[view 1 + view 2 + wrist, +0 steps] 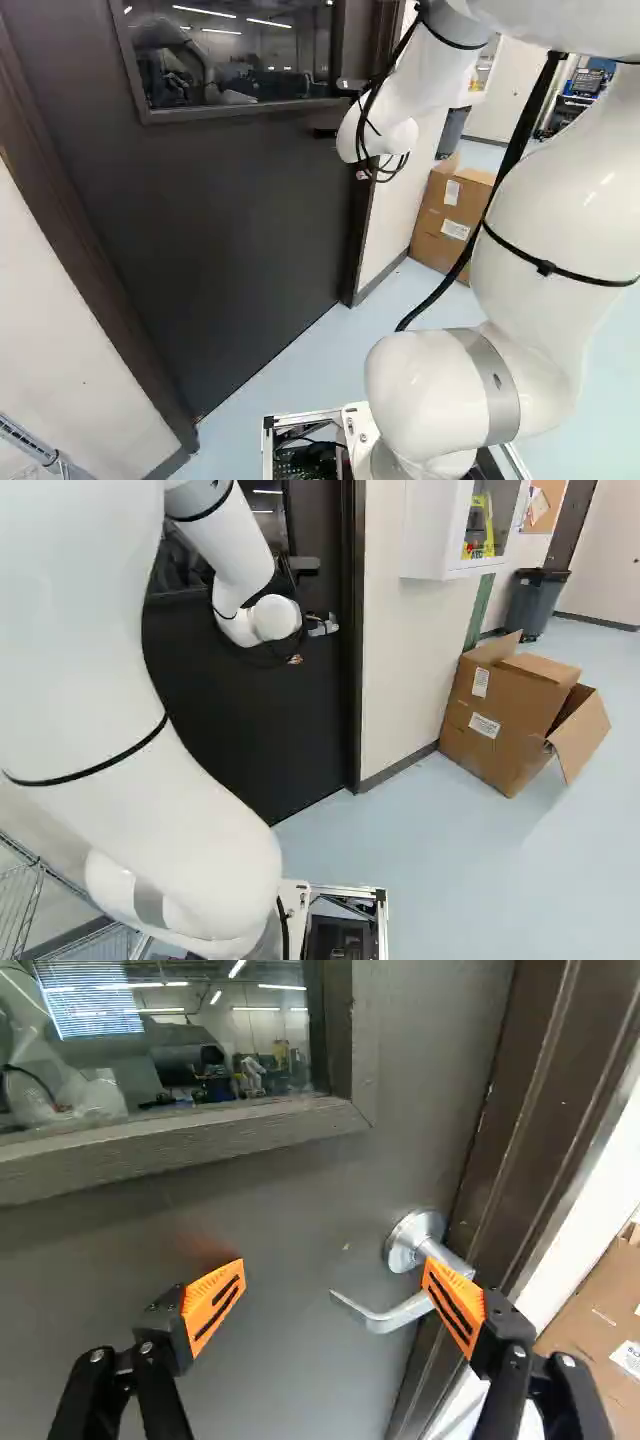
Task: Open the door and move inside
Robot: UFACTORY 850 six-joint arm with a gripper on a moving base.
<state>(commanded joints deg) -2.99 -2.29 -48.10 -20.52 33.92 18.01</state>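
Observation:
The dark door [230, 210] stands shut in its brown frame, with a window in its upper part. In the right base view my gripper [295, 660] shows only as a small orange bit below the wrist, near the silver lever handle [321, 627]. Seen from the wrist, the gripper [334, 1282] is open, its fingers wide apart and pointing at the door. One orange pad [455, 1305] overlaps the lever handle [396, 1316]; whether they touch I cannot tell. The lever's free tip lies between the fingers, and the other finger has only door face ahead of it.
Pale wall [405, 650] adjoins the door frame, with a white cabinet [435, 530] mounted on it. Cardboard boxes [505, 715] stand on the floor beside that wall, a dark bin [537, 602] behind them. A wire rack [22, 905] is at the near left.

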